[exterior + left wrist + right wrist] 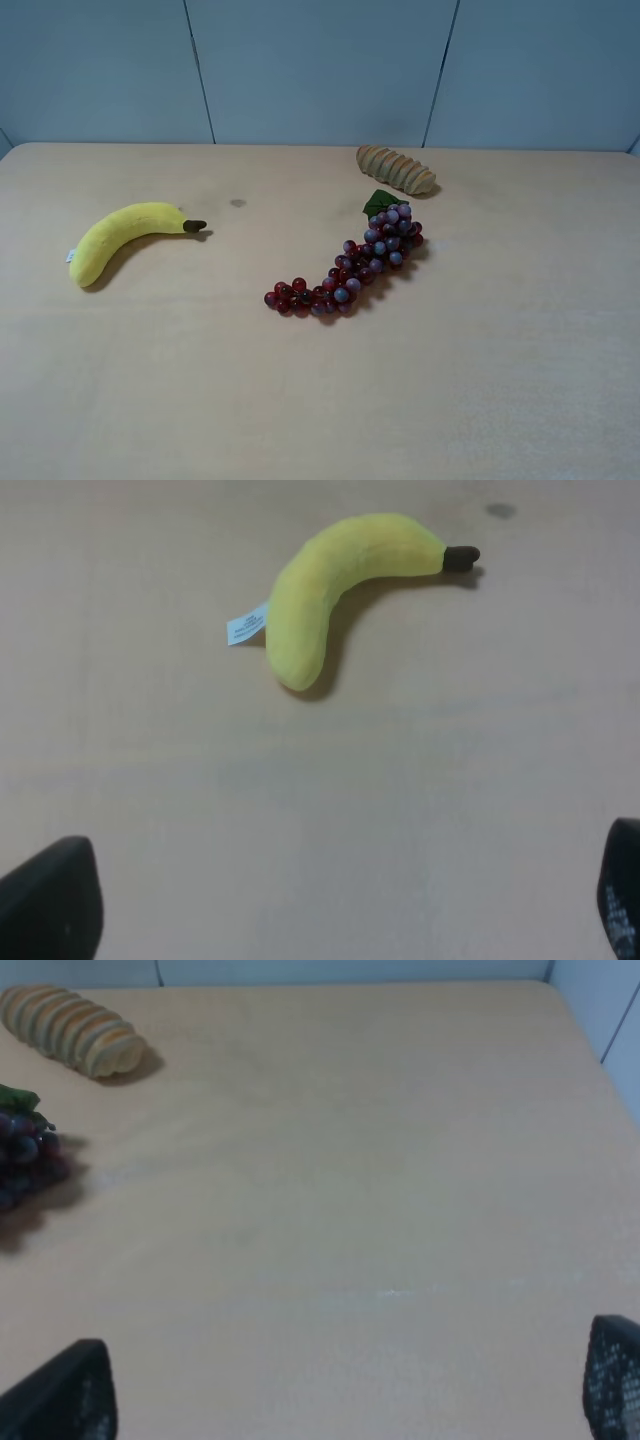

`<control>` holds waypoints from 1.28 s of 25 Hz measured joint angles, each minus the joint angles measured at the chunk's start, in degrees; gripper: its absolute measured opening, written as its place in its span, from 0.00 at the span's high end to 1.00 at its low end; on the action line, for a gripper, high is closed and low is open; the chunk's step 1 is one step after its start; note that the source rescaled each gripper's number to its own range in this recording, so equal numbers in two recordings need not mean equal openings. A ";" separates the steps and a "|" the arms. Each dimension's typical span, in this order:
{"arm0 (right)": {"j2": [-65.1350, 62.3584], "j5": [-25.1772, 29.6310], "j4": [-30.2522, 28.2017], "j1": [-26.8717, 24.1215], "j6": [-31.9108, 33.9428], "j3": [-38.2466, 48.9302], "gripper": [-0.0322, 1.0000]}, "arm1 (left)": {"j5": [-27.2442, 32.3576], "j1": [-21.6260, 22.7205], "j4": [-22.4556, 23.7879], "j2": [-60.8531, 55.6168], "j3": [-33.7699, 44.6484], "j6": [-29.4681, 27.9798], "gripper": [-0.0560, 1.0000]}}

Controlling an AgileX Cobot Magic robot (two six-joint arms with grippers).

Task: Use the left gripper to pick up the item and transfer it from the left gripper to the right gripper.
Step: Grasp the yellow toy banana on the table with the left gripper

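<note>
The yellow banana [125,237] lies on the table at the left, its dark stem tip toward the middle and a small white tag at its blunt end. The left wrist view also shows the banana [335,585], well ahead of my left gripper [330,905]. The left fingertips [50,900] sit wide apart at the frame corners, open and empty. My right gripper [345,1390] is open and empty over bare table. Neither arm shows in the exterior view.
A red-purple grape bunch [350,265] with a green leaf lies mid-table; its end shows in the right wrist view [25,1165]. A ribbed tan bread roll [396,169] lies behind it, and also shows in the right wrist view [75,1030]. A blue-grey wall stands behind the table.
</note>
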 joint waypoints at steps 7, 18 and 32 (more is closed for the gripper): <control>0.00 0.00 0.00 0.00 0.00 0.00 0.00 | 0.00 0.00 0.00 0.00 0.00 0.00 0.00; 0.00 0.00 0.00 0.00 0.00 0.00 0.00 | 0.00 0.00 0.00 0.00 0.00 0.00 0.00; 0.00 0.00 0.00 0.00 0.00 0.00 0.00 | 1.61 0.00 0.00 0.85 -1.07 -0.33 0.00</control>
